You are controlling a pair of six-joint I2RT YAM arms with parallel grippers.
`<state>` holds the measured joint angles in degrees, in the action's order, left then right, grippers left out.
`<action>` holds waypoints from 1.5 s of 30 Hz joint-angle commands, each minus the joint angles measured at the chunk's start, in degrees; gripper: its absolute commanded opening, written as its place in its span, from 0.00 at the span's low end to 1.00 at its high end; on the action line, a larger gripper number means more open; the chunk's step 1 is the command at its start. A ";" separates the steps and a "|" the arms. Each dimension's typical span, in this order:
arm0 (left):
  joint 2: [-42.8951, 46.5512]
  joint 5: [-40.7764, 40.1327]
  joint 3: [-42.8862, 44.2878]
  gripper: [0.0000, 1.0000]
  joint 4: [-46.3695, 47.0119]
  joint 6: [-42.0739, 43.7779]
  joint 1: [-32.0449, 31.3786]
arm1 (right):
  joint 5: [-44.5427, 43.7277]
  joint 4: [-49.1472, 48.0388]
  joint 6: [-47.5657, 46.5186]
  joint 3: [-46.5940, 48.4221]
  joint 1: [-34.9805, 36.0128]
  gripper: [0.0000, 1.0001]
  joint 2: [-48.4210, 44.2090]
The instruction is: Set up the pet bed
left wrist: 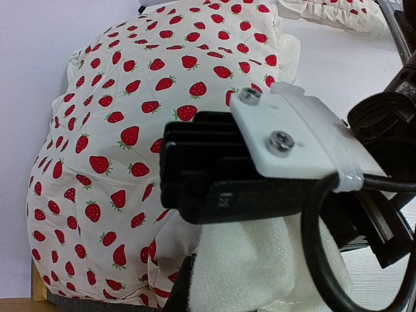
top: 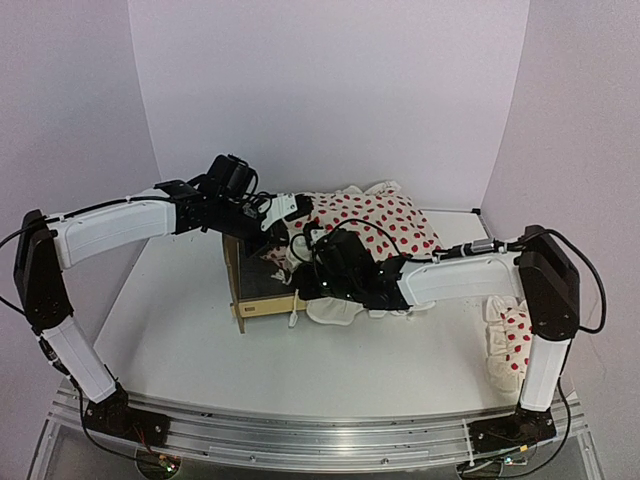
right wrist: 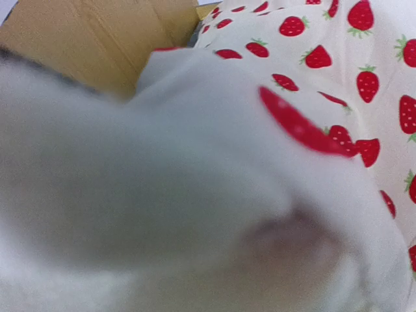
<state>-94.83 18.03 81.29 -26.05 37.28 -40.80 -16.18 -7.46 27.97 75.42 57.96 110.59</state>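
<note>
The light plywood pet bed with dark fabric base (top: 268, 304) sits mid-worktop (top: 180, 330), largely hidden beneath both arms. A white strawberry-print ruffled duvet (top: 385, 222) is heaped at its 2 o'clock. Cloth smothers the left pincer (top: 278, 238) and right pincer (top: 312, 268); I cannot tell whether they are apart or together.

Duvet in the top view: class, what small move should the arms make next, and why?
Probably draw the duvet leftward across the bed. Its dark base lies bare, while the duvet sits bunched on the right side. Fabric fills the right wrist view, so the right arm seems to be in contact with it.
</note>
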 commanded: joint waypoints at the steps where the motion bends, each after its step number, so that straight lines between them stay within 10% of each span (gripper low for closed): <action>1: -1.20 3.84 2.64 0.00 -0.09 -1.93 0.03 | -4.06 3.14 1.35 2.18 -2.20 0.15 0.32; 29: -6.14 3.89 6.79 0.00 3.55 -6.31 -0.24 | 15.59 2.86 -8.70 -5.77 -3.34 0.20 -11.17; 45: -5.90 4.07 6.52 0.00 3.97 -6.08 -0.24 | 1.26 2.09 -1.41 2.08 -3.35 0.22 1.31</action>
<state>-100.66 21.89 85.49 -23.97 31.42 -40.95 -12.64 -3.36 25.84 73.11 54.66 109.79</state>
